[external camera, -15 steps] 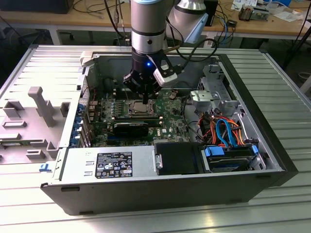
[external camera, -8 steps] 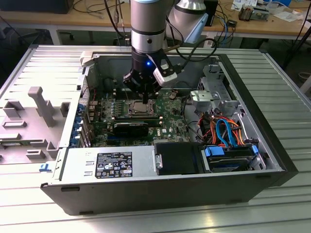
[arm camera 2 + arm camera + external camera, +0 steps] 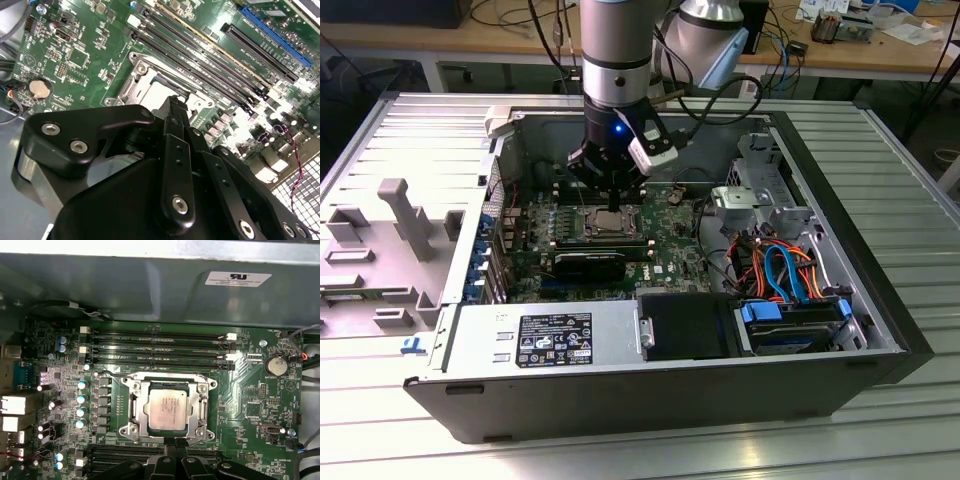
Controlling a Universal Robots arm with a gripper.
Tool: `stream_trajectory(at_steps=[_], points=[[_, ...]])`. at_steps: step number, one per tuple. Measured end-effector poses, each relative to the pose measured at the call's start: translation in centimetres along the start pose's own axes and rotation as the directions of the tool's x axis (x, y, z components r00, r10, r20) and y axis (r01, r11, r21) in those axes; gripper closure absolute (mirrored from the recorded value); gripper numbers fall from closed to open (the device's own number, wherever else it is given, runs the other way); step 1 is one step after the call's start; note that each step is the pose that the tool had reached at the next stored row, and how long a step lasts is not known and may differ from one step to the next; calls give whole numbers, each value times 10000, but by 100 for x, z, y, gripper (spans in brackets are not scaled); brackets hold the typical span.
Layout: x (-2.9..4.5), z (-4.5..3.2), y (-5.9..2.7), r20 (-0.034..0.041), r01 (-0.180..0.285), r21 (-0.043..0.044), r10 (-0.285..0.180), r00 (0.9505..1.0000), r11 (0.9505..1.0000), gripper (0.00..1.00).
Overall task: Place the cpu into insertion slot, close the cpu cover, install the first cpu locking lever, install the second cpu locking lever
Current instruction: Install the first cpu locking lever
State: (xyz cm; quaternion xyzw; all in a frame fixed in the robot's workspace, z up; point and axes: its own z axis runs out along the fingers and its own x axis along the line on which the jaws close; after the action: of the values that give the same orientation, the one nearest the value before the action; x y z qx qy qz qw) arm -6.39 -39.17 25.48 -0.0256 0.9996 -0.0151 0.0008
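An open grey metal computer case [image 3: 880,330] is seen lying on its side on a ribbed aluminium worktop [image 3: 910,180], filling the middle of the exterior view. Inside it, a green circuit board [image 3: 250,390] is spread across the lower half of the first wrist view, with long black memory slots [image 3: 155,347] running above the centre.

The silver-and-black robot arm [image 3: 615,60] is lowered from the top centre of the exterior view, its black pincer [image 3: 611,205] hanging just above the socket; in the first wrist view the pincer [image 3: 175,444] is met at the bottom centre, at the socket's lower edge, with its fingers drawn close together and nothing seen gripped.

The square insertion slot with silvery metal rim [image 3: 131,427] is placed at the centre of the first wrist view. The thin silvery metal cpu cover [image 3: 204,412] is laid flat over it, and the small square silvery-grey cpu [image 3: 169,408] is seated inside its window. A round silver coin battery [image 3: 276,365] is found at the right.
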Motion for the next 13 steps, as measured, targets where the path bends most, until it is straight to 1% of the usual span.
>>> stream_trajectory(at_steps=[7, 9, 13], points=[[61, 0, 3, 3, 1, -6, -1, 10000, 10000, 89], [92, 0, 4, 3, 1, -16, -1, 10000, 10000, 89], [133, 0, 5, 3, 0, -20, 0, 10000, 10000, 89]])
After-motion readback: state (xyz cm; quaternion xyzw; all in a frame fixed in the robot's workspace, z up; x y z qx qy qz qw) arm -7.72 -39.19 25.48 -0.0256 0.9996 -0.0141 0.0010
